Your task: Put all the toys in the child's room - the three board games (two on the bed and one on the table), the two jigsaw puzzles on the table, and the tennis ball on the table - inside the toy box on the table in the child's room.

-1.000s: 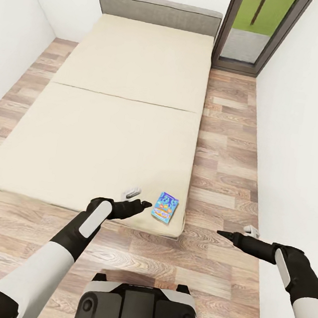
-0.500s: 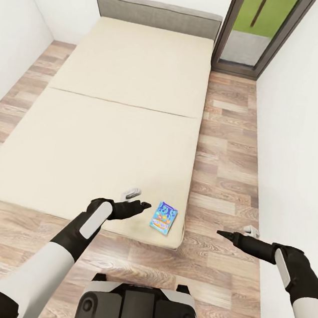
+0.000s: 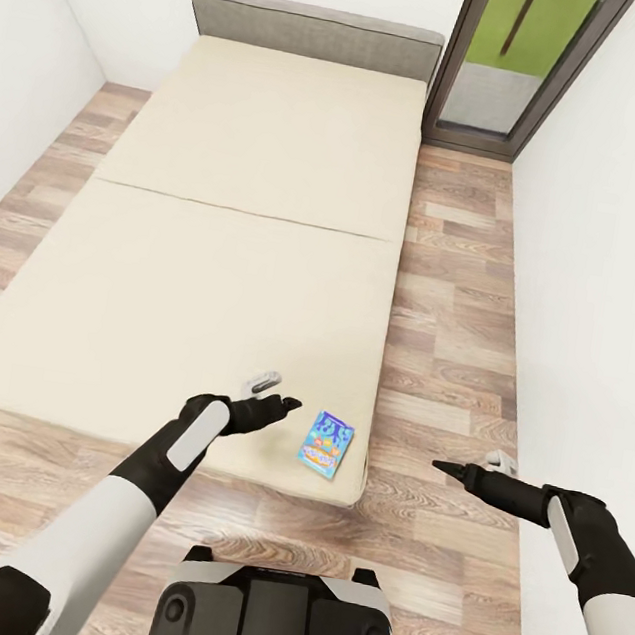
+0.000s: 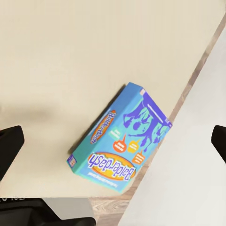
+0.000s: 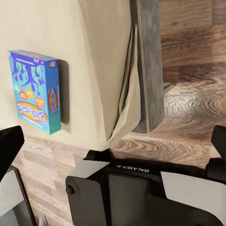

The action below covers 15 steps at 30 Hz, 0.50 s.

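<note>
A small blue board game [image 3: 326, 443] lies flat on the beige bed [image 3: 213, 273], close to its near right corner. My left gripper [image 3: 274, 394] hovers open over the mattress just left of the box, apart from it. In the left wrist view the blue box [image 4: 120, 141] sits between the spread fingertips [image 4: 10, 146], with nothing held. My right gripper [image 3: 469, 463] is open over the wood floor, right of the bed. The right wrist view looks past the bed corner at the same box [image 5: 35, 92]. The table and the toy box are out of view.
White walls close in on both sides. A dark-framed glass door [image 3: 515, 63] stands at the far right beside the grey headboard [image 3: 316, 27]. A strip of wood floor [image 3: 450, 306] runs along the bed's right side. My base [image 3: 276, 610] is just short of the bed's foot.
The whole view has shifted: the bed's near edge and the blue box now sit lower and closer to me. The right arm keeps its pose, the left has shifted slightly, and both grippers stay open.
</note>
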Available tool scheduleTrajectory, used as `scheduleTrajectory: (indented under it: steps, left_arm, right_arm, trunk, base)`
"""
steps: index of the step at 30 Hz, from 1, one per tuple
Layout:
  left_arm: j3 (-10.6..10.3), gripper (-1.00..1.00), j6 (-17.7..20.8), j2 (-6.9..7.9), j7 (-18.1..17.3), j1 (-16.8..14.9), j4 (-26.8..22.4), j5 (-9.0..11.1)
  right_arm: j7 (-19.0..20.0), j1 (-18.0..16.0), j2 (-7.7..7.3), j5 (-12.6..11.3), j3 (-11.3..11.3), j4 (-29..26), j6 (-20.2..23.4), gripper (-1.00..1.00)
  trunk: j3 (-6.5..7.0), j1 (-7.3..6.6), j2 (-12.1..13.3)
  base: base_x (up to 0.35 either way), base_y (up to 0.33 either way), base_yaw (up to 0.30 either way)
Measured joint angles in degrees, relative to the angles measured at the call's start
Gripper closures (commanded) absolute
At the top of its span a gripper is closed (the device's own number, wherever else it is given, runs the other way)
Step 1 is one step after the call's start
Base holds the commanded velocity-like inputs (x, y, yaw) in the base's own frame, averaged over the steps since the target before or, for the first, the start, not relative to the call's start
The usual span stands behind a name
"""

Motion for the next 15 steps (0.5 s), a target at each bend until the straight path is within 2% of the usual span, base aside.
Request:
scheduleTrajectory:
  steps: [2,8,15]
  left_arm:
    - [-0.01,-1.00,-0.67,-0.22,-0.02,-0.81,1.50,0.06]
    - [-0.06,-1.00,-5.03,-1.99,-0.48,-4.98,10.60,0.29]
    - [-0.04,-1.00,-7.09,-2.55,-2.50,-6.23,14.50,0.10]
  right_arm:
    - [0.00,0.01,0.03,0.04,0.00,0.00,0.00,-1.00]
    - [0.00,0.03,-0.06,0.05,-0.10,-0.01,0.00,-1.00]
    - [-0.03,0.03,-0.35,-0.03,-0.33,-0.05,0.00,-1.00]
  trunk:
    - [0.00,0.00,0.00]
    - [0.00,0.00,0.00]
    - [-0.07,0.00,0.00]
  base:
    - [0.011,0.000,0.000]
    - [0.005,0.000,0.000]
    - [0.001,0.000,0.000]
